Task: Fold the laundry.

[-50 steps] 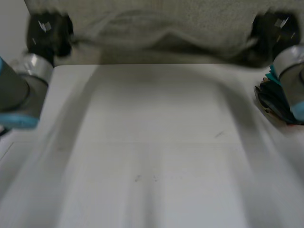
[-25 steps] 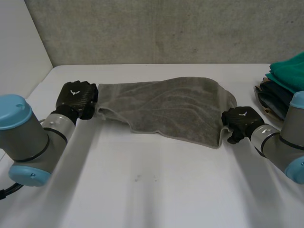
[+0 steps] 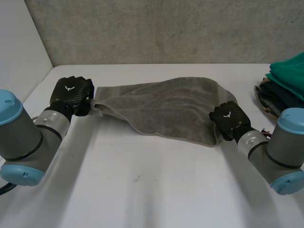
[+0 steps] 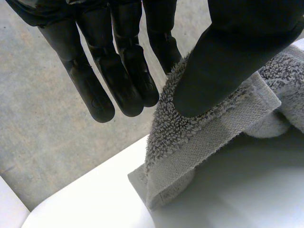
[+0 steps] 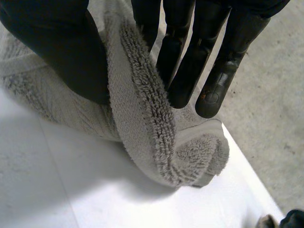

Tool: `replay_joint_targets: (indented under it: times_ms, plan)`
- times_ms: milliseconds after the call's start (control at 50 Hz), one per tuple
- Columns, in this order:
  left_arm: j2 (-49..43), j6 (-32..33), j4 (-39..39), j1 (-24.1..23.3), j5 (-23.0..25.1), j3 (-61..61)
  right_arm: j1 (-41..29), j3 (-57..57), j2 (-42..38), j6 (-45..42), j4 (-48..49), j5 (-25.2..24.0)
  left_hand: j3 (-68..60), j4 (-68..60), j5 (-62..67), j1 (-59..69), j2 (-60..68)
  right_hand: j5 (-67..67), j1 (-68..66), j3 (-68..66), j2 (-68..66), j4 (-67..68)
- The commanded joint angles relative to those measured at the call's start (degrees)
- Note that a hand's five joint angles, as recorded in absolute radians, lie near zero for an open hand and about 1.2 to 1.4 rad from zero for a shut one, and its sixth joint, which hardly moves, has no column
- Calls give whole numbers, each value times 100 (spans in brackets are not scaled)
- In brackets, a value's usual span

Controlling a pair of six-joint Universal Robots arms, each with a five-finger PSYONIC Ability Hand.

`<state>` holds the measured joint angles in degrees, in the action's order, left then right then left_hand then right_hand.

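On white table [image 3: 142,190], grey towel [image 3: 166,107] lying spread out. We are pinching one end corner between thumb and fingers of left hand [image 3: 71,92], opposite corner likewise with right hand [image 3: 229,118].

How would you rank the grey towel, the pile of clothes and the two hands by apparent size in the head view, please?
1. grey towel, by far the largest.
2. pile of clothes, left hand and right hand: too close to rank, and the pile is cut off at the view's edge.
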<state>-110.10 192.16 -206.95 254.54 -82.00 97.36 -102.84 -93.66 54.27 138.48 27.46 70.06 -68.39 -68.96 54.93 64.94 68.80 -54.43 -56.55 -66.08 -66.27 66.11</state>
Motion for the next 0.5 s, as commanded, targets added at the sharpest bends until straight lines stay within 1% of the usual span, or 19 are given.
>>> replay_joint_targets:
  times_ms: [20,100,120,180,200,240,260,280,320,340,360,400,420,460,500]
  plan:
    - [103,41,321,17,0,2,-43,-205,153,-717,119,105,-1161,-1104,1507,1506,1120,-1557,-2345,-1392,-1373,1389]
    - [401,59,804,35,9,37,-8,-407,890,-647,14,166,-1161,-1104,1507,1506,1120,-1557,-2345,-1392,-1373,1389]
    - [567,128,1067,78,9,72,18,-485,1275,-542,-169,236,-1161,-1104,1507,1506,1120,-1557,-2345,-1392,-1373,1389]
    - [858,418,1516,210,9,160,45,-539,1743,-340,-714,386,-1161,-1104,1507,1506,1120,-1557,-2345,-1392,-1373,1389]
    - [1042,715,1848,315,17,239,123,-496,1936,-191,-1255,482,-1161,-1104,1507,1506,1120,-1557,-2345,-1392,-1373,1389]
    - [1219,1068,2210,421,17,353,238,-469,2096,-120,-1759,535,-1161,-1104,1507,1506,1120,-1557,-2345,-1392,-1373,1389]
    - [1298,1270,2403,456,17,397,439,-425,2244,-111,-2362,562,-1161,-1104,1507,1506,1120,-1557,-2345,-1392,-1373,1389]
    - [1455,1672,2788,517,9,511,562,-390,2350,-111,-2681,579,-1161,-1104,1507,1506,1120,-1557,-2345,-1392,-1373,1389]
    - [1605,2078,3168,553,0,626,800,-337,2561,-119,-3402,588,-1161,-1104,1507,1506,1120,-1557,-2345,-1392,-1373,1389]
    - [1684,2263,3352,562,0,670,1018,-293,2710,-128,-4145,580,-1161,-1104,1507,1506,1120,-1557,-2345,-1392,-1373,1389]
    - [1833,2595,3685,579,-9,792,1116,-276,2764,-154,-4509,571,-1161,-1104,1507,1506,1120,-1557,-2345,-1392,-1373,1389]
    - [1975,2844,3977,606,-9,916,1257,-258,2852,-207,-5178,492,-1161,-1104,1507,1506,1120,-1557,-2345,-1392,-1373,1389]
    - [2036,2949,4091,632,0,968,1345,-249,2896,-303,-5685,448,-1161,-1104,1507,1506,1120,-1557,-2345,-1392,-1373,1389]
    - [2142,3178,4286,676,35,1144,1390,-258,2896,-435,-5892,386,-1161,-1104,1507,1506,1120,-1557,-2345,-1392,-1373,1389]
    - [2134,3205,4260,624,35,1223,1390,-345,2887,-593,-5788,325,-1161,-1104,1507,1506,1120,-1557,-2345,-1392,-1373,1389]
